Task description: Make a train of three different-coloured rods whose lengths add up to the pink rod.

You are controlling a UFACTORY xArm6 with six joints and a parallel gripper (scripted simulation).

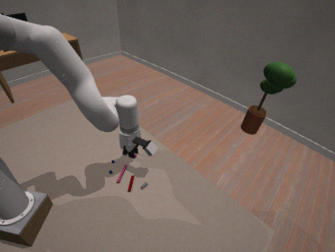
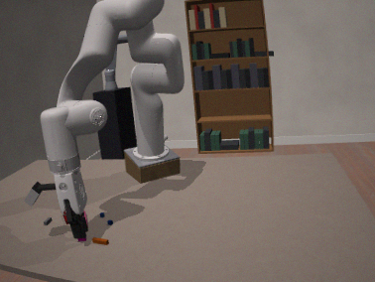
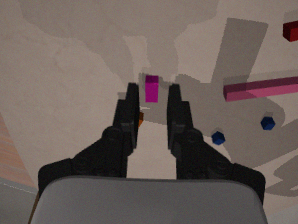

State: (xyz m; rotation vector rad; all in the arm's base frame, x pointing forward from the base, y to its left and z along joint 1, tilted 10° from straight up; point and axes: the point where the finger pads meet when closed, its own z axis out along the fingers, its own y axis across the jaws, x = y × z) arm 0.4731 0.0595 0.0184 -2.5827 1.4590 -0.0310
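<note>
The short magenta rod lies on the table right between my fingertips. My gripper points down, low over the table, with its fingers partly open on either side of the rod and not pressed on it. The orange rod lies close beside the gripper. The long pink rod lies flat nearby, with the red rod next to it and the small grey rod past that. Two blue cubes lie near the pink rod.
The arm's base stands on the beige table behind the rods. A bookshelf stands against the back wall and a potted plant shows off to the side over the wooden floor. The wrist camera block sticks out beside the gripper.
</note>
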